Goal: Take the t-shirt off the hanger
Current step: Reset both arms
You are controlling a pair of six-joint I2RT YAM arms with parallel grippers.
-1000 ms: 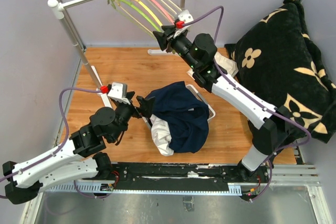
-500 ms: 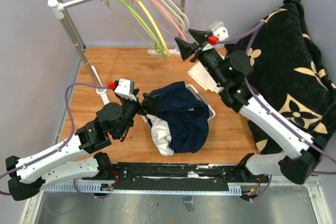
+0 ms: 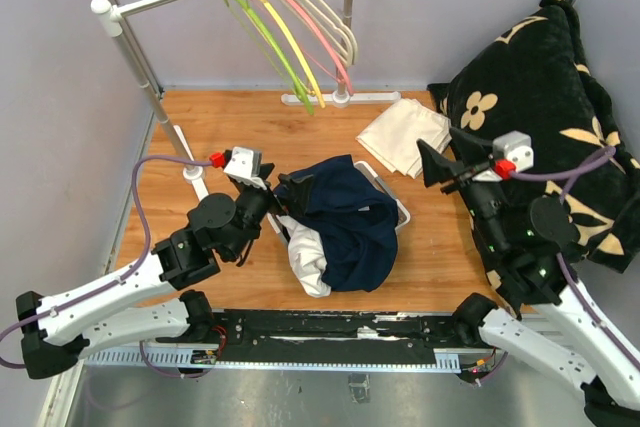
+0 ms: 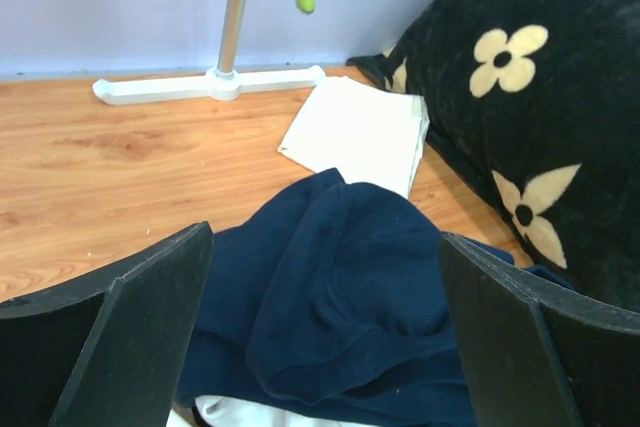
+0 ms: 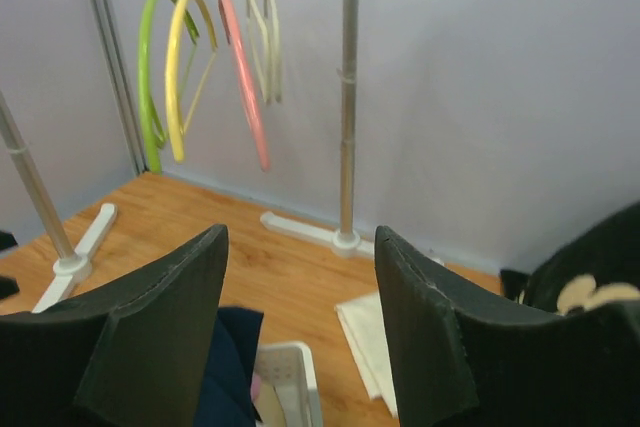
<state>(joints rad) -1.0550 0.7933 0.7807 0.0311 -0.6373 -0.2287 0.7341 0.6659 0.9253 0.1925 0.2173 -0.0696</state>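
From above, bare coloured plastic hangers (image 3: pixel 287 39) hang at 12 o'clock and a black flowered cushion (image 3: pixel 540 97) lies at 3, with the navy blue t-shirt (image 3: pixel 345 227) heaped on the white basket. Left wrist view: the left gripper (image 4: pixel 325 239), wide and empty, has it just ahead. Right wrist view: the right gripper (image 5: pixel 300 237), parted and empty, faces the hangers.

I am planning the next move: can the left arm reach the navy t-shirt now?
Probably yes. The left gripper hangs open just beside the navy t-shirt, which lies on top of the white basket, and nothing stands between them.
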